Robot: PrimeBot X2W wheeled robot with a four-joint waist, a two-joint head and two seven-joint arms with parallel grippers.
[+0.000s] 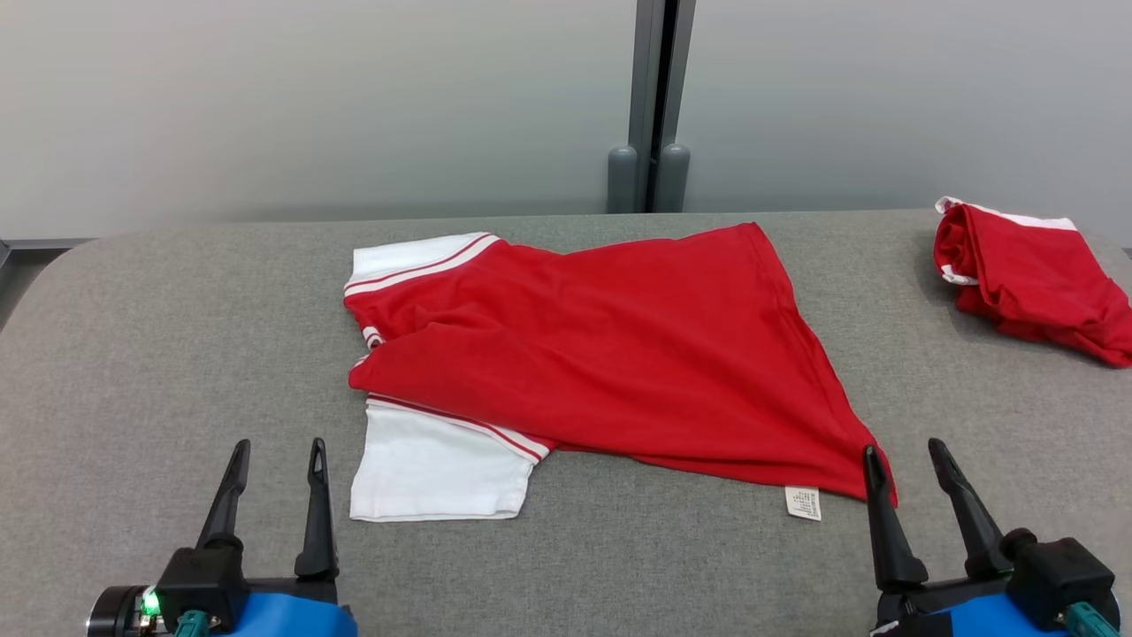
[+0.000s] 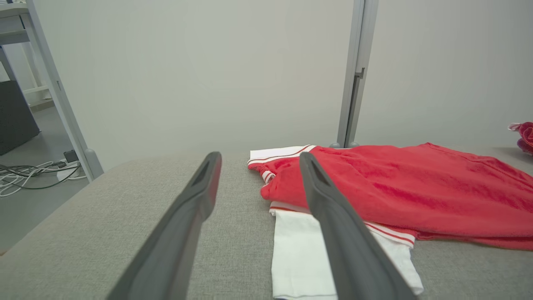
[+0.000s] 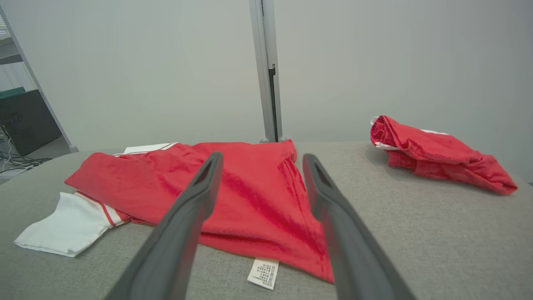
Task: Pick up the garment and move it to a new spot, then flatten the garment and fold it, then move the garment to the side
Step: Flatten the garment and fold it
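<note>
red garment [image 1: 619, 354] | white sleeves, folded over lengthwise | flat on table's middle | care label showing

The left claw [image 1: 279, 444] and right claw [image 1: 904, 447] each have two long, slim, dark fingers [image 1: 228, 495] that taper to blunt tips, their inner faces hollowed. Each pair rises from a black block [image 1: 202, 575] on a blue casing [image 1: 292, 615]. A green light [image 1: 150, 603] glows beside the left block. Teal plugs [image 1: 1083, 617] stick out below.
</note>
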